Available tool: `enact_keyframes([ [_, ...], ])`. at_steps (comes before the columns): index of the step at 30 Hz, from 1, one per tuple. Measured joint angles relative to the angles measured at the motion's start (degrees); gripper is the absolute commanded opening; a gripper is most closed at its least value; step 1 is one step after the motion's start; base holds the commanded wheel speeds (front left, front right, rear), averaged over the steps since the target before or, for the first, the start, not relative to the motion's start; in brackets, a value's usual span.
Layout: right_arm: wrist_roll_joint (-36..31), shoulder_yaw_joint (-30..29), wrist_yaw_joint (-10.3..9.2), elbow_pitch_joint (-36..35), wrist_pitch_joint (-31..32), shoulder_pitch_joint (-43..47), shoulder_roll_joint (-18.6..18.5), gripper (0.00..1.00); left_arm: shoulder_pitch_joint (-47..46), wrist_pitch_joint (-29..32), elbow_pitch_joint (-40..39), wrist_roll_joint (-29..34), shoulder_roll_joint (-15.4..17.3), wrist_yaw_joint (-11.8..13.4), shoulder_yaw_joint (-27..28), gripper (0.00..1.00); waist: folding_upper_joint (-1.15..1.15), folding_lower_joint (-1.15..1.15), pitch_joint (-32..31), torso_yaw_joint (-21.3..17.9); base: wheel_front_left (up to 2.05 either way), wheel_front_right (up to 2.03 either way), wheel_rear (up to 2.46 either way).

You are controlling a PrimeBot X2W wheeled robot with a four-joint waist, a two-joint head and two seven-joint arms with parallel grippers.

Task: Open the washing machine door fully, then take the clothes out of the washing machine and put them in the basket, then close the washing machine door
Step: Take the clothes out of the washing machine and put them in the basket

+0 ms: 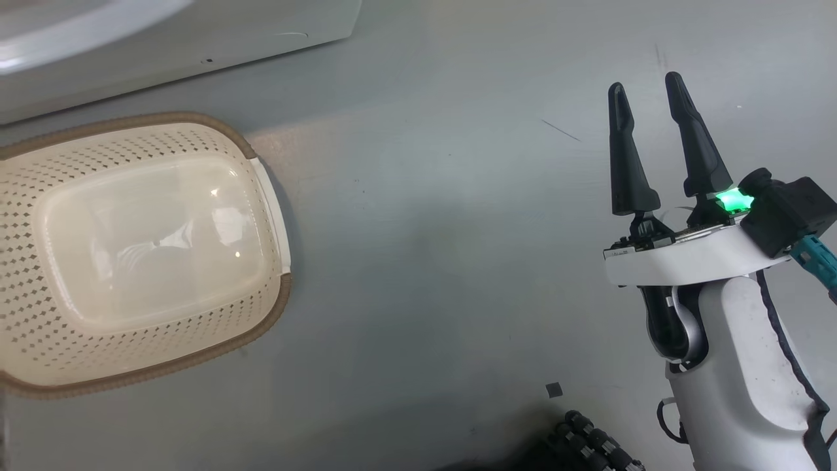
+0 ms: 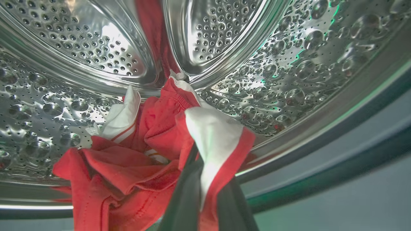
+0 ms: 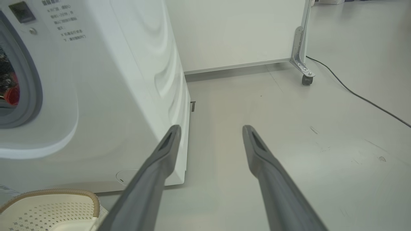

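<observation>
Grey floor (image 1: 458,261) holds basket (image 1: 280,216); inside drum (image 2: 289,64), left gripper (image 2: 208,183) pinches clothes (image 2: 128,160).

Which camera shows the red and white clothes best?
The left wrist view: the clothes lie close in the steel drum, a fold pinched between the left fingers. The right wrist view catches a red patch of them through the washing machine opening. The head view faces the basket.

My right claw (image 1: 645,83) hangs fingers apart over bare floor (image 1: 444,229), open ahead and to the right. The washing machine (image 3: 106,96) wall blocks the left, with the basket (image 1: 268,196) rim low beside it. My left claw (image 2: 210,179) is inside the drum (image 2: 289,80): the clothes (image 2: 128,166) are heaped ahead, steel close around.
</observation>
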Motion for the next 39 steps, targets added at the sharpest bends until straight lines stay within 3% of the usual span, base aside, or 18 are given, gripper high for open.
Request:
enact_keyframes([
  [27,-4.89,-1.55,0.01,2.19,0.00,5.28,-0.03,1.00,20.22,-25.54,-7.46,-0.79,-8.00,1.16,1.22,0.00,0.00,0.00,-9.93,5.07,0.00,0.00,0.00],
  [39,-6.27,-1.80,0.01,3.22,0.00,9.64,-0.03,1.00,29.41,-26.94,-12.35,0.24,-9.20,2.67,1.49,0.00,0.00,-0.01,-17.03,7.35,0.00,0.00,0.00],
])
